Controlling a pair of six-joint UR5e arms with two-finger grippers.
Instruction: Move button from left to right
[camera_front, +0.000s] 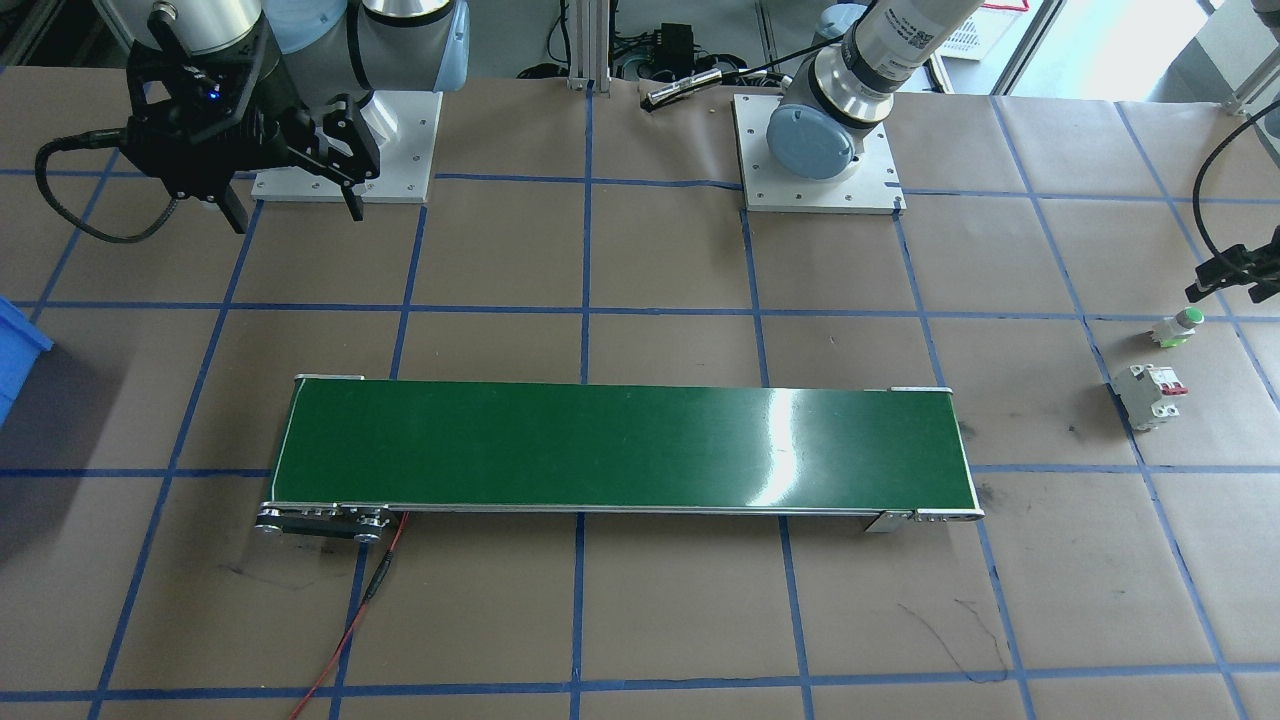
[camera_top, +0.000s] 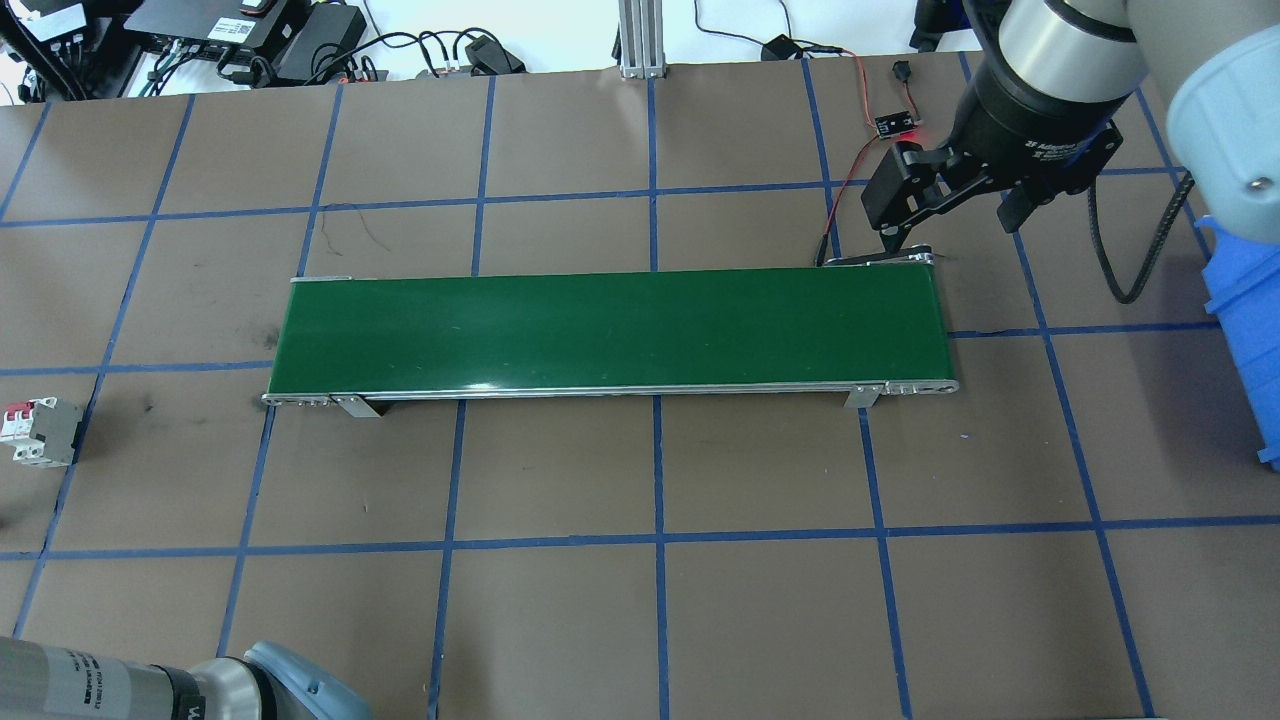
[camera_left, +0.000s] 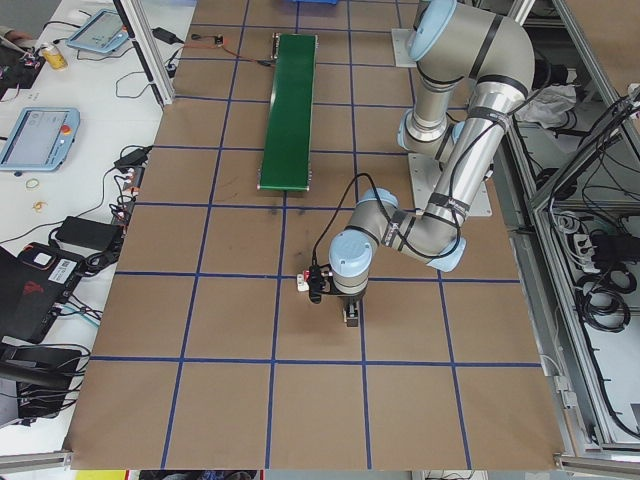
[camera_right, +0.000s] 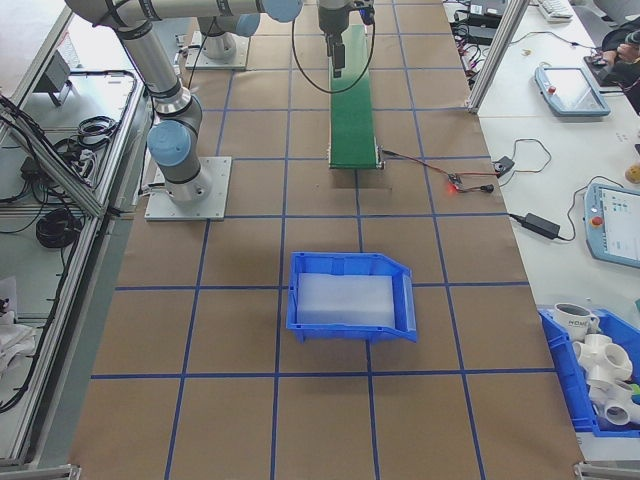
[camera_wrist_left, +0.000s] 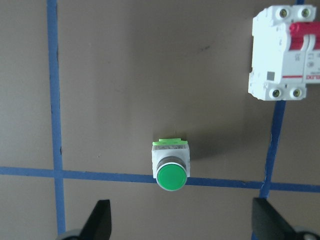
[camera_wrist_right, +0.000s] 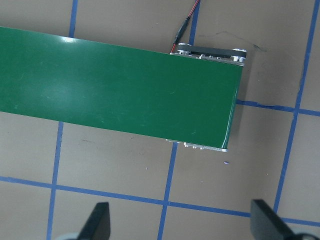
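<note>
Green-capped button (camera_wrist_left: 171, 168) on table, centred below spread left claw (camera_wrist_left: 181, 220)

Green conveyor belt (camera_top: 610, 330) lies mid-worktop (camera_top: 760, 470), red wire (camera_front: 350, 625) at one end. White circuit breaker (camera_wrist_left: 285, 52), red levers, flat on brown paper. Blue bin (camera_right: 350, 297) at right end.
</note>
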